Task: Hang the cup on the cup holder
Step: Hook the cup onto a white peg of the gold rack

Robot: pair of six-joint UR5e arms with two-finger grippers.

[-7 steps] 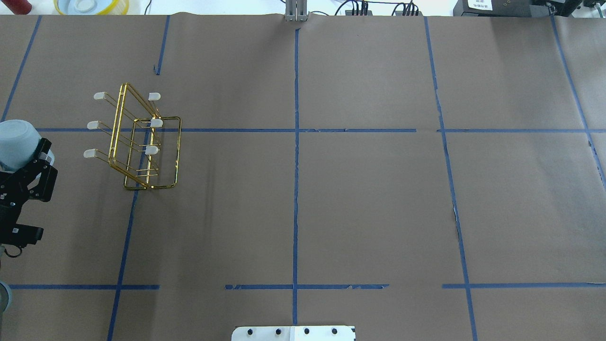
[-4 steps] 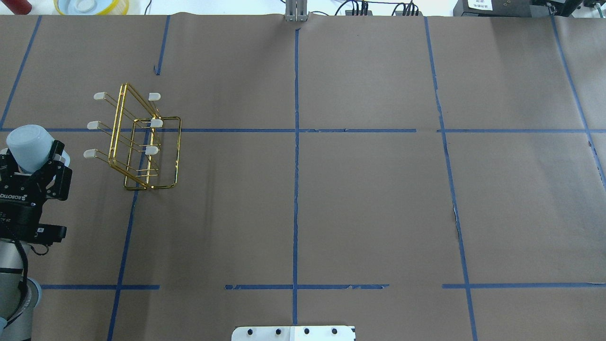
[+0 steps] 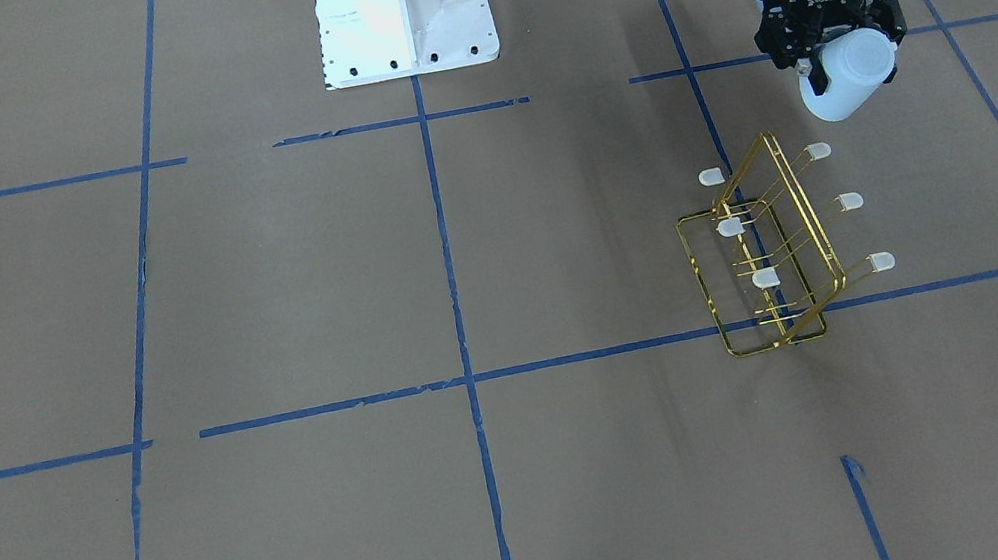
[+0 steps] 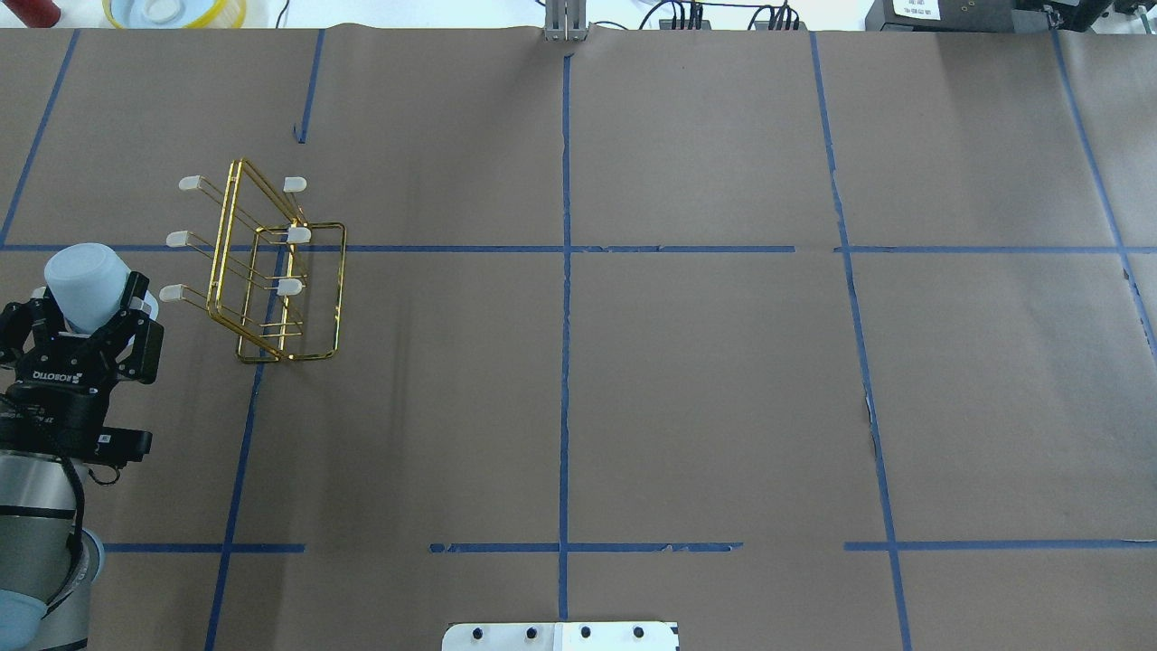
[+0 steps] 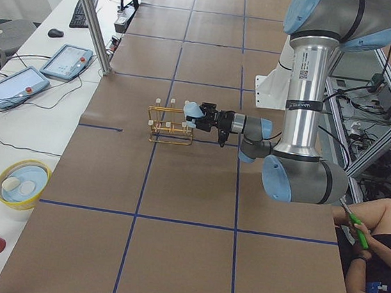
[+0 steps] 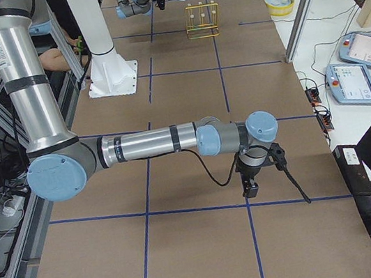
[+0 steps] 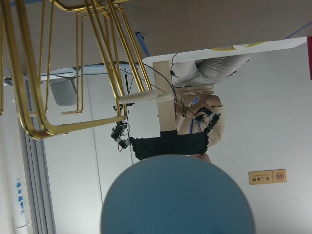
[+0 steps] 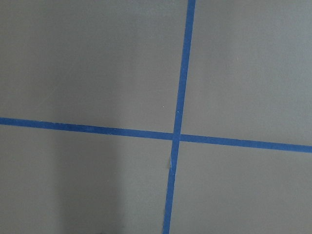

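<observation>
The pale blue cup [image 4: 88, 274] is held in my left gripper [image 4: 87, 307], which is shut on it. The gripper lies level, and the cup's closed base points up. The cup hangs above the table just left of the gold wire cup holder [image 4: 262, 271], a short gap from its nearest left peg cap [image 4: 168, 293]. The front view shows the cup [image 3: 852, 73] just behind the holder [image 3: 765, 266]. In the left wrist view the cup [image 7: 178, 195] fills the bottom, with the holder's wires [image 7: 73, 63] above. My right gripper [image 6: 249, 185] shows only in the exterior right view; I cannot tell its state.
The robot's white base plate [image 4: 560, 636] sits at the table's near edge. A yellow bowl [image 4: 172, 11] and a red object [image 4: 34, 11] lie beyond the far left edge. A seated person [image 5: 376, 228] is beside the robot. Blue tape lines cross the brown table.
My left gripper has moved right with the cup, closer to the cup holder's left pegs. The holder has not moved.
</observation>
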